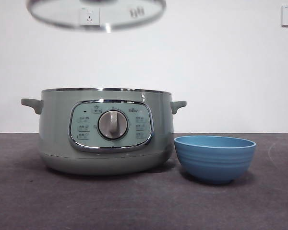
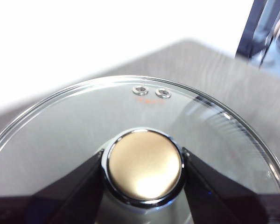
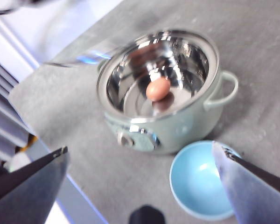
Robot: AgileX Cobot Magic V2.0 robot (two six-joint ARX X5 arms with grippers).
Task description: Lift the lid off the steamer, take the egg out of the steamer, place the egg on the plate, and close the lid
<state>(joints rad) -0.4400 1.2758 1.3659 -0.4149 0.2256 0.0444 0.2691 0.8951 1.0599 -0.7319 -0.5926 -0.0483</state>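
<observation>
With the left pincer (image 2: pixel 144 170) pinching the lid (image 1: pixel 96 13) aloft, the egg (image 3: pixel 157 88) lies in the open steamer (image 3: pixel 177 126) at twelve o'clock from the spread right pincer (image 3: pixel 140 161), plate (image 3: pixel 200 179) nearer.

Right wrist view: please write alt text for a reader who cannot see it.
The open steamer sits on a grey table with the egg on its shiny metal floor. The blue plate lies empty beside it, and the right claw hangs open above both.

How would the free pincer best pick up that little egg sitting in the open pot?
Probably from straight above: the egg lies in the middle of the steamer, whose walls block the sides. The open right pincer could close across the egg's narrow middle, not its ends.
</observation>
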